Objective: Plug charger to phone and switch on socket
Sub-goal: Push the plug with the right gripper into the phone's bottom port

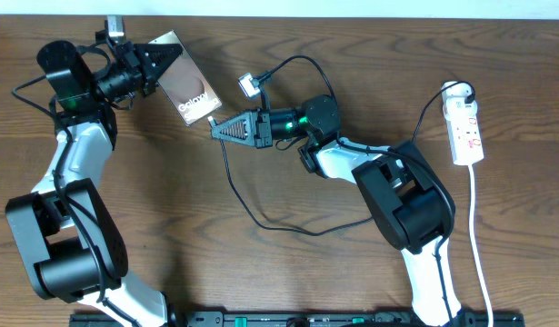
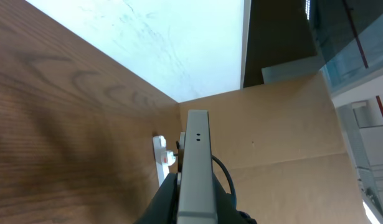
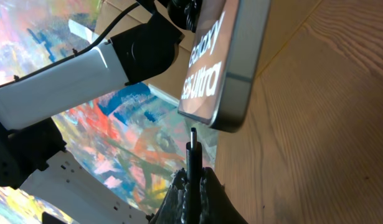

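Little gap between charger tip, phone edge.

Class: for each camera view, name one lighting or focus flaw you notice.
Overhead: even light, table sharp, only soft shadows. Left wrist: the white surface beyond the table is nearly washed out. Right wrist: glare streak on the white arm; phone lettering slightly soft.

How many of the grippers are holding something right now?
2. The left gripper grips the phone at the overhead view's upper left; the right gripper pinches the charger tip just beside the phone's edge.
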`<state>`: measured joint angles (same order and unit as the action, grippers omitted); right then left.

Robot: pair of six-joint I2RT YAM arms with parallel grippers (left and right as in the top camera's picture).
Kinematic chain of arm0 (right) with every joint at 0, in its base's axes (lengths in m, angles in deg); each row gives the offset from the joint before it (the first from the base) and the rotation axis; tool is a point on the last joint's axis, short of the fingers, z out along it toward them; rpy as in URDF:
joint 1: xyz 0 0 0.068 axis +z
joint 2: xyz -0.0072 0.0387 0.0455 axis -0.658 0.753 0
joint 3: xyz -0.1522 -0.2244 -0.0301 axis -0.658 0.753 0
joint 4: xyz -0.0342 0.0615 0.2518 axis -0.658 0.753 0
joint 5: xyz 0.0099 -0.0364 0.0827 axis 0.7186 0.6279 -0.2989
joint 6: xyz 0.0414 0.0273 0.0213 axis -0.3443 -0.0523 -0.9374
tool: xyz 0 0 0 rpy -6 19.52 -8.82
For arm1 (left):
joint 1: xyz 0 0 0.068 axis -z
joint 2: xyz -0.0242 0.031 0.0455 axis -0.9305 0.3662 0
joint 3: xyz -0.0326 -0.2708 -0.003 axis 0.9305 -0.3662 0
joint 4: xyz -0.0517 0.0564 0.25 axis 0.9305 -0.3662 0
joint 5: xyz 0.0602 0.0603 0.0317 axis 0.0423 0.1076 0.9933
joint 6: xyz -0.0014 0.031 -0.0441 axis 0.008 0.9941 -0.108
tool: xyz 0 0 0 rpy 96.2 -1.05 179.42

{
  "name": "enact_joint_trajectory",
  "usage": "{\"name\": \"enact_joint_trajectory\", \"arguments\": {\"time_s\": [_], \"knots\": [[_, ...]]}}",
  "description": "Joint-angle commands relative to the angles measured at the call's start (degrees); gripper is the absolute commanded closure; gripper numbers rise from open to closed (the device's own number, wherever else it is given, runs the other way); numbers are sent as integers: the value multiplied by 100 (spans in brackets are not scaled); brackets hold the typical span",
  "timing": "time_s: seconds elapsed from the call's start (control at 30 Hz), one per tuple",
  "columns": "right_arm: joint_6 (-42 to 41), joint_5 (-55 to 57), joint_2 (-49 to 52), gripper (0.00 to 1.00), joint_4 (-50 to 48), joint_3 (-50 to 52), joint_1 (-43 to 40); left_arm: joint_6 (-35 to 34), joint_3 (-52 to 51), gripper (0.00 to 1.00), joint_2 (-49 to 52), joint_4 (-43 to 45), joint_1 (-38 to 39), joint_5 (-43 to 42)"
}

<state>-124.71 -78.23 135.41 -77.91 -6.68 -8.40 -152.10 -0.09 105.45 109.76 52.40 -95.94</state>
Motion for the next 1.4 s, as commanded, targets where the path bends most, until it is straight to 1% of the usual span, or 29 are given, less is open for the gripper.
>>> {"name": "enact_joint_trajectory", "arguments": {"time_s": [0.0, 0.27, 0.9, 1.03, 1.37], "knots": [[85, 46, -59, 99, -15, -37, -20, -24, 63, 93, -74, 50, -17, -225], [83, 46, -59, 99, -15, -37, -20, -9, 63, 93, -74, 50, 24, -361], [81, 46, -59, 99, -13, -37, -20, 79, 63, 93, -74, 50, 273, -337], [81, 46, -59, 99, -13, -39, -20, 186, 61, 93, -74, 50, 334, -341], [81, 20, -59, 99, -13, -37, -20, 280, 63, 93, -74, 52, 177, -234]]}}
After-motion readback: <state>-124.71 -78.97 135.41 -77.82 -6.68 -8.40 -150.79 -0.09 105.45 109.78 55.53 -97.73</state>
